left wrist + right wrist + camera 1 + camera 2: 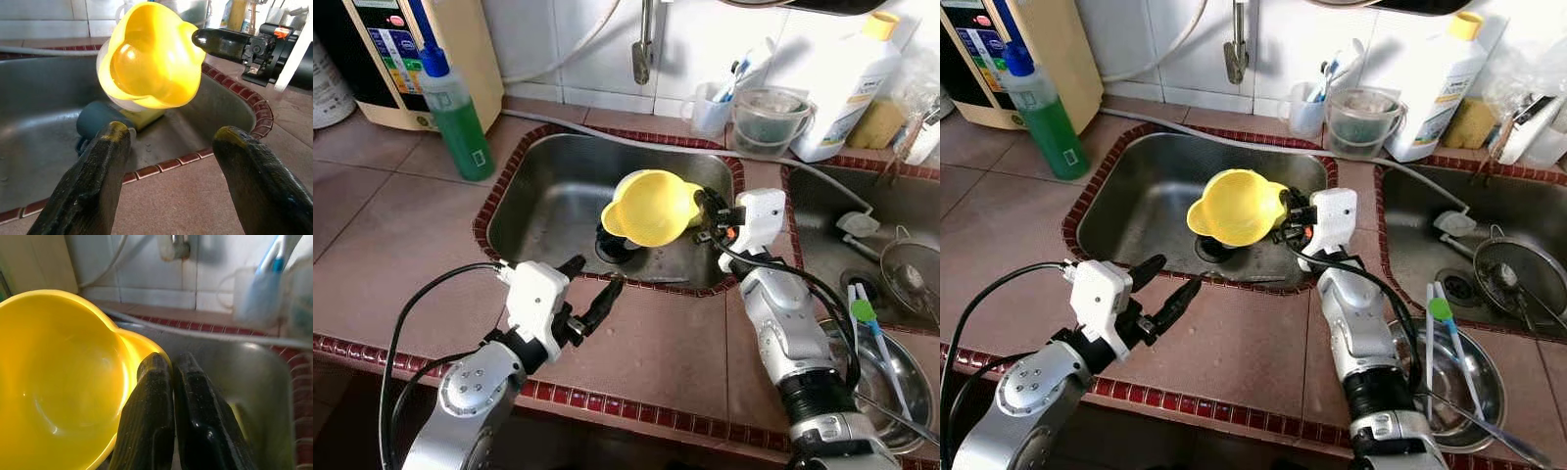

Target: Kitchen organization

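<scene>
A yellow plastic bowl (651, 206) hangs tilted over the steel sink (548, 206), its opening facing up and toward me. My right gripper (703, 208) is shut on the bowl's rim at its right side; in the right wrist view the two fingers (151, 396) pinch the yellow edge (58, 377). Under the bowl, near the drain, sits a dark blue-grey object (95, 120). My left gripper (597, 274) stands open above the tiled counter just in front of the sink, pointing at the bowl (151, 58) with nothing between its fingers.
A green soap bottle (455, 113) and a water dispenser (411, 49) stand back left. Behind the sink are the faucet (644, 49), a clear jug (769, 117) and a white bottle (847, 83). A second sink (832, 206) and a steel bowl (891, 377) with utensils lie right.
</scene>
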You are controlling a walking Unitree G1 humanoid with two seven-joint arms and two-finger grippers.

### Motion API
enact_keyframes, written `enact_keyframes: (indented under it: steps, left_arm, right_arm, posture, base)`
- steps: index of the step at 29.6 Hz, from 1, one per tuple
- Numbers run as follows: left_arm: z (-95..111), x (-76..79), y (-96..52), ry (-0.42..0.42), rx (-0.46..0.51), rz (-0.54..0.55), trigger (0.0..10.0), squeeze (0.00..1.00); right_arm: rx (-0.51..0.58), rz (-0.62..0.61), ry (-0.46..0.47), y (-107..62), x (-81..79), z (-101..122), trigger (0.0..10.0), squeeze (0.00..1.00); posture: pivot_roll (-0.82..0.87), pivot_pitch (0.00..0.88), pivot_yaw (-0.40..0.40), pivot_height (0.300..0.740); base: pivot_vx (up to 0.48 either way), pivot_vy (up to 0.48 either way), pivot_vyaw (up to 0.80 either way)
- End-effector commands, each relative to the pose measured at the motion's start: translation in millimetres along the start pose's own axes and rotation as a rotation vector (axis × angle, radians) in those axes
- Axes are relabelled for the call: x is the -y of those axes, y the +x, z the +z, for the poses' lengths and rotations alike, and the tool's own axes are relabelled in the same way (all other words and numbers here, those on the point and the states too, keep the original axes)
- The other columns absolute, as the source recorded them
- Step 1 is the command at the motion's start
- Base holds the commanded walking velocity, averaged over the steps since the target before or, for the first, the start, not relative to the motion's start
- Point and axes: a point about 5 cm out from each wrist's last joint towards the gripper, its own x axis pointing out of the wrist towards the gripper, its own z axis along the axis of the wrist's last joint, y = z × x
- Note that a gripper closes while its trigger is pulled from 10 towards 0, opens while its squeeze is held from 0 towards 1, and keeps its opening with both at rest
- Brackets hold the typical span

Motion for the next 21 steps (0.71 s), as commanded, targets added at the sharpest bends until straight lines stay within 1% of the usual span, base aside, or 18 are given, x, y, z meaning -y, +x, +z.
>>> enact_keyframes:
  steps: [1,4,6,8,10,11,21]
  left_arm:
    - [2,4.0,-2.4,0.0,-0.002,-0.01,10.0,0.0]
    - [3,4.4,-3.4,-0.005,-0.006,-0.007,10.0,0.0]
    - [3,5.1,-4.1,-0.006,-0.007,-0.007,10.0,0.0]
    - [3,5.5,-4.4,-0.008,-0.009,-0.007,10.0,0.0]
    - [3,5.4,-4.2,-0.009,-0.01,-0.006,10.0,0.0]
    - [3,5.2,-4.3,-0.011,-0.01,-0.004,10.0,0.0]
    - [4,6.2,-4.9,-0.017,-0.011,0.002,10.0,0.0]
  right_arm:
    - [0.001,0.013,0.046,4.3,-1.1,3,10.0,0.0]
    - [-0.029,0.03,0.101,5.8,-5.8,-3,10.0,0.0]
    - [-0.04,0.037,0.112,5.8,-7.9,-5,10.0,0.0]
    - [-0.047,0.047,0.147,5.9,-10.4,-7,10.0,0.0]
    - [-0.055,0.062,0.17,6.3,-13.9,-8,10.0,0.34]
    - [-0.061,0.06,0.19,6.3,-15.6,-10,10.0,1.0]
    - [-0.069,0.074,0.219,6.5,-18.0,-11,10.0,1.0]
  posture:
    - [-0.03,0.198,-0.008,0.74]
    - [-0.02,0.202,-0.008,0.74]
    - [-0.02,0.206,-0.008,0.74]
    - [-0.02,0.208,-0.009,0.74]
    - [-0.02,0.208,-0.009,0.74]
    - [-0.02,0.213,-0.01,0.74]
    - [-0.02,0.211,-0.012,0.74]
  base:
    - [0.0,0.0,0.0]
    - [0.0,0.0,0.0]
    - [0.0,0.0,0.0]
    - [0.0,0.0,0.0]
    - [0.0,0.0,0.0]
    - [0.0,0.0,0.0]
    - [0.0,0.0,0.0]
